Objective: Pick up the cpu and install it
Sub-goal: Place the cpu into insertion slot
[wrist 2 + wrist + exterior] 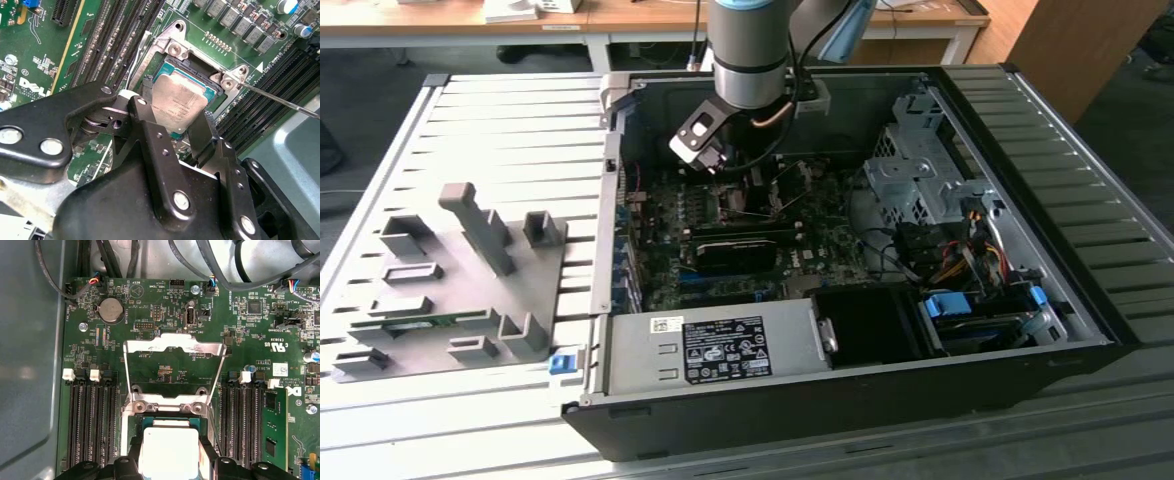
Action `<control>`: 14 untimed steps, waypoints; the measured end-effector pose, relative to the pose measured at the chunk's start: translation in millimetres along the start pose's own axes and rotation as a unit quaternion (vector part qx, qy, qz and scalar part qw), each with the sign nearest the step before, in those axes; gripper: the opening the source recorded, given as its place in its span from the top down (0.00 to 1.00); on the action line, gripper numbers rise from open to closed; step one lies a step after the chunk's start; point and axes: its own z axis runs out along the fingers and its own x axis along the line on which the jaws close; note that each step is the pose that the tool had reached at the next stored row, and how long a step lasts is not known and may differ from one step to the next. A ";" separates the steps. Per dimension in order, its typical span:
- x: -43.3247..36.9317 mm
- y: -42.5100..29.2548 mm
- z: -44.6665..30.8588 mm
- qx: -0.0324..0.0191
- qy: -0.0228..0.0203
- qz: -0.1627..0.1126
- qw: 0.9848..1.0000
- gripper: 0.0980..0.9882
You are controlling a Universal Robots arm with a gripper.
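- The black two-fingered hand [175, 125] is clamped on the small flat square cpu [176, 102] with the shiny silver top, gripping two opposite edges.
- The cpu sits between the fingertips, over the black square socket [192, 67] on the green motherboard [30, 60]; I cannot tell whether it is seated.
- The socket's metal retaining frame [172, 347] lies flipped open beyond the cpu.

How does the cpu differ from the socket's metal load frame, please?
The cpu is a solid square plate; the load frame is an open rim with an empty middle. The cpu is held in the gripper over the socket; the load frame lies swung open on the board, untouched. Both are silvery metal.
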 end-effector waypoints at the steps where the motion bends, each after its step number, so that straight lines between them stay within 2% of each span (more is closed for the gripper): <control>1: 0.0 0.0 0.4 0.000 0.000 0.000 1.000 0.52; 14: 0.0 -0.1 1.7 0.000 0.000 0.000 1.000 0.52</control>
